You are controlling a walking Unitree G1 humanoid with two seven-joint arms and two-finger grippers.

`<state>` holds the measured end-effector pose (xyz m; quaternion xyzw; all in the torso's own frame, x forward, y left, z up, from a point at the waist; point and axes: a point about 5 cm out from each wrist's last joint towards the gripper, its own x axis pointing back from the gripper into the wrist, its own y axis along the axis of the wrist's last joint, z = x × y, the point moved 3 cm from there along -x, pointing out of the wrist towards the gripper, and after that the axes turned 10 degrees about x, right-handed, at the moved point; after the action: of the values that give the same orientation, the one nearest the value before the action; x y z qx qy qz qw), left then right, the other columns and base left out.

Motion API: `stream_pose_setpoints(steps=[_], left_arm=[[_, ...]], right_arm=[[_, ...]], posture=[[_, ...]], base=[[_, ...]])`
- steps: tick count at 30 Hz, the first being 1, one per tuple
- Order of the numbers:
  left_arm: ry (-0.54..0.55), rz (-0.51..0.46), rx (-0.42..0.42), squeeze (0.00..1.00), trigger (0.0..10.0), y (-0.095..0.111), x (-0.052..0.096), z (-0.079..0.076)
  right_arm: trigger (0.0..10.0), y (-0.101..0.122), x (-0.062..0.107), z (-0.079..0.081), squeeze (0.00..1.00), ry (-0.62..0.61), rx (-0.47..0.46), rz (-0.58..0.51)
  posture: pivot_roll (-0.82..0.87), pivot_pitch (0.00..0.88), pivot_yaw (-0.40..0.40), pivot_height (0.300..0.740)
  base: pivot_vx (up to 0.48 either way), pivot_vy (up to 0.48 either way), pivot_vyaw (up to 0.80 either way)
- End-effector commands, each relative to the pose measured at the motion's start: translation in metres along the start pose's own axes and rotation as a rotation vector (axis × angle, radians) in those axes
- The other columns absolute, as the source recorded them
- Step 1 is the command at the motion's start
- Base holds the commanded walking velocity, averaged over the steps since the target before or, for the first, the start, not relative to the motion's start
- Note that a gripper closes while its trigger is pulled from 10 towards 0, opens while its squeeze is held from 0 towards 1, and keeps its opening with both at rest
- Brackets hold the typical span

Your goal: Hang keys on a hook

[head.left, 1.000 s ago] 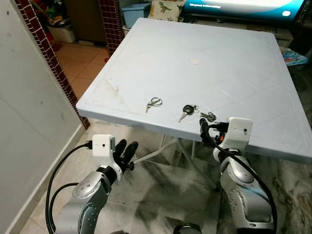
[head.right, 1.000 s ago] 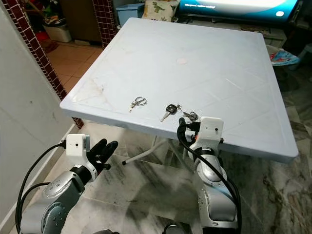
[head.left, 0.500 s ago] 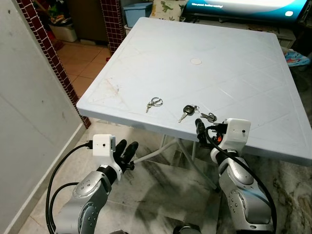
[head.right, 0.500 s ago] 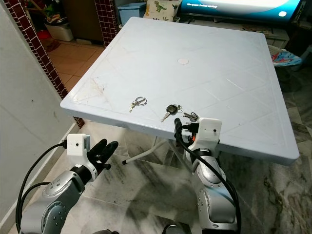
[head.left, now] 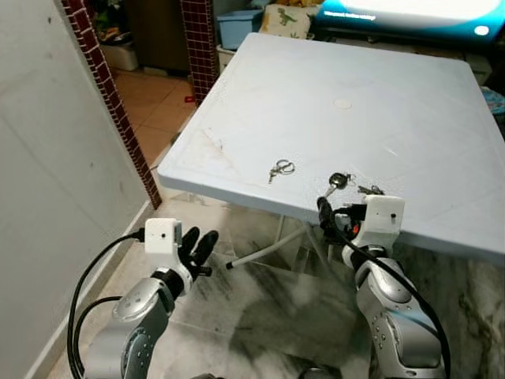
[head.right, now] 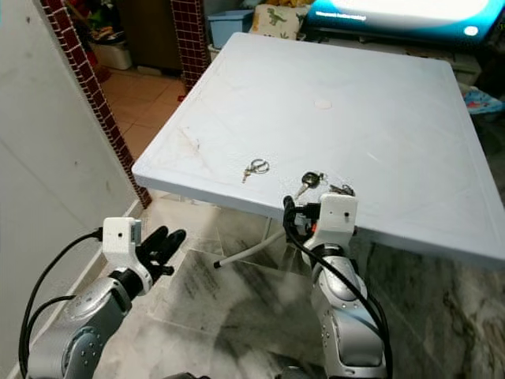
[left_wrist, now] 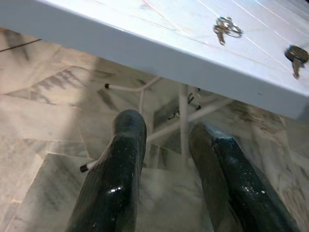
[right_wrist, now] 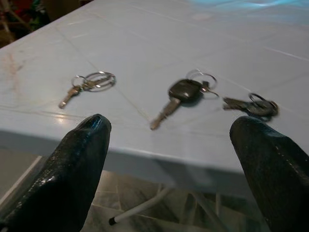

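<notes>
1. Marble floor (head.left: pixel 260 308) lies under a pale blue table (head.left: pixel 379 103), with a grey wall (head.left: pixel 47 158) and a red brick pillar (head.left: pixel 118 118) on our left.
2. We see three key sets lying flat near the table's front edge, none of them held: a small ring of keys (right_wrist: pixel 89 83), a black-headed key (right_wrist: pixel 181 94) in the middle, and a dark bunch (right_wrist: pixel 253 105) on the far side.
3. We hold our right gripper (right_wrist: pixel 169 159) just in front of the table edge, level with the top, pointed at the keys. Its fingers (right_wrist: pixel 79 159) are spread wide, with the black-headed key lined up between them, and they touch nothing.
4. From the head views the right wrist camera box (head.left: pixel 381 217) sits against the front edge, just below the dark bunch.
5. We keep our left gripper (left_wrist: pixel 164 159) about level with the table top, in front of the table edge, above the floor. Its two fingers (left_wrist: pixel 118 179) stand slightly apart and grip nothing.
6. White table legs (left_wrist: pixel 183 121) show beyond the left fingers.
</notes>
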<state>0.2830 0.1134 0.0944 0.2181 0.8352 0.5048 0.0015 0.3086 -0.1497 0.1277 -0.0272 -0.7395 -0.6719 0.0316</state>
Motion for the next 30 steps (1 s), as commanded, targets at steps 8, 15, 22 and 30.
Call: stream_pose_setpoints(steps=[8, 15, 22, 30], left_arm=[[-0.001, 0.014, -0.01, 0.0, 10.0, -0.002, 0.002, 0.002], [-0.036, 0.001, -0.004, 0.0, 10.0, -0.001, 0.0, -0.005], [-0.04, 0.001, 0.006, 0.0, 10.0, -0.002, 0.001, -0.006], [-0.051, 0.003, 0.007, 0.0, 10.0, -0.002, 0.001, -0.007]], right_arm=[[10.0, 0.012, 0.001, 0.005, 0.0, 0.005, 0.038, -0.058], [10.0, 0.01, 0.003, -0.006, 0.0, -0.003, 0.117, -0.028], [10.0, 0.011, 0.005, -0.006, 0.0, -0.015, 0.097, -0.035], [10.0, 0.011, 0.005, -0.006, 0.0, -0.013, 0.102, -0.032]], posture=[[-0.06, 0.124, 0.028, 0.74], [-0.07, 0.12, 0.029, 0.74], [-0.07, 0.124, 0.029, 0.74], [-0.07, 0.125, 0.029, 0.74]], base=[[0.0, 0.216, 0.0], [0.0, 0.0, 0.0], [0.0, 0.0, -0.22], [0.0, 0.0, -0.78]])
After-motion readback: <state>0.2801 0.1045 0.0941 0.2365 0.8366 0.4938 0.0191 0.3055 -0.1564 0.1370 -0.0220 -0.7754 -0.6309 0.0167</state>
